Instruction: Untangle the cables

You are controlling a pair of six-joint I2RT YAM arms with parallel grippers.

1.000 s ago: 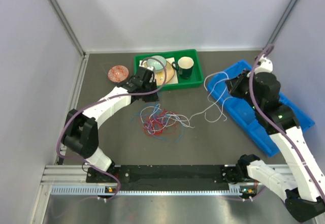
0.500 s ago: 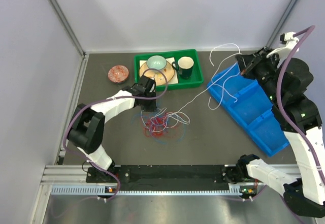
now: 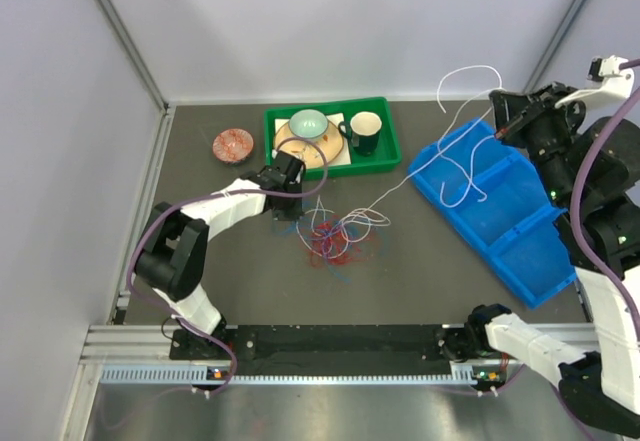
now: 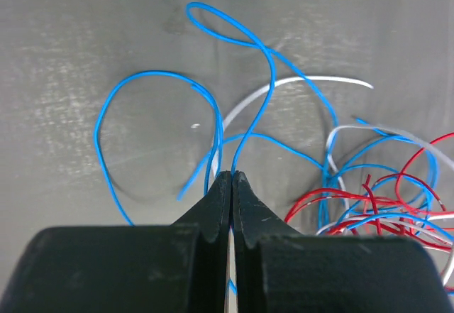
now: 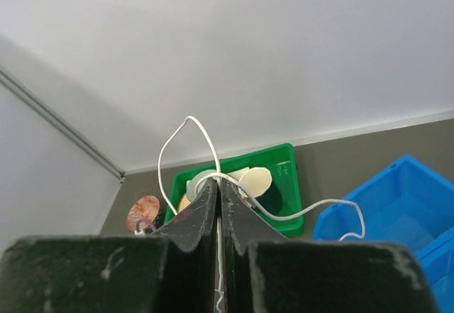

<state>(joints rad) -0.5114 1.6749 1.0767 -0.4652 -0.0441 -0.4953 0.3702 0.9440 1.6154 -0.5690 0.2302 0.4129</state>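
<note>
The three thin, limp cables (image 3: 335, 239) weigh almost nothing and would likely snag rather than resist; the thin red flexible wire (image 3: 325, 248) lies bunched on the dark grey surface (image 3: 420, 261) just beside the left pincer (image 4: 233, 177), which is clamped on the thin blue flexible wire (image 4: 152, 74); the raised right pincer (image 5: 218, 184) pinches the thin white flexible wire (image 5: 188, 118), which runs from it down to the bunch; best gripped on single strands, clear of the knot.
</note>
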